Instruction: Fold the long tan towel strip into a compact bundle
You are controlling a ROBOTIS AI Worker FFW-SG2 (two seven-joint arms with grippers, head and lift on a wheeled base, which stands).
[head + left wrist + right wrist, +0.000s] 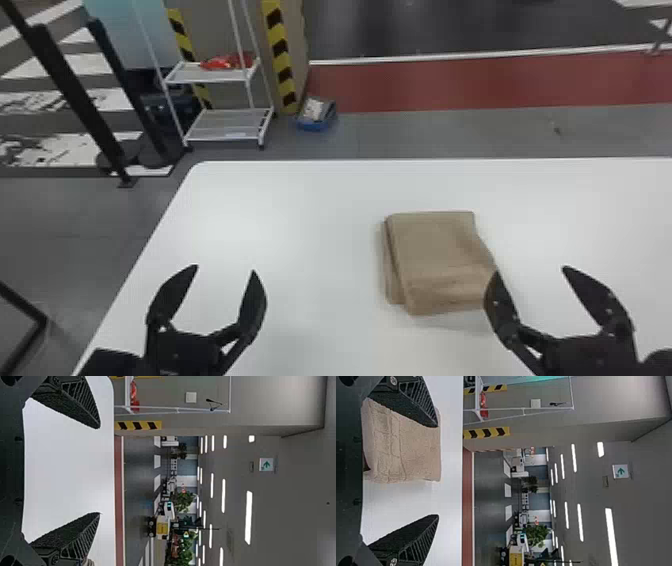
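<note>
Left claw (226,270) is seen at 8 o'clock in the head view, its two black fingers spread wide and nothing gripped between them. Above it, toward 10 o'clock of the view, a white rack (227,132) is shown on the floor; a blue bin (314,125) is placed between 11 and 12 o'clock. On the white table (300,200), at 3 o'clock from the left claw, the tan towel (440,255) is laid flat, folded in stacked layers. Right claw (530,271) is found at 3 o'clock from the towel, opened wide and empty; the towel's near edge is overlapped by one finger, but whether they are touching cannot be told.
</note>
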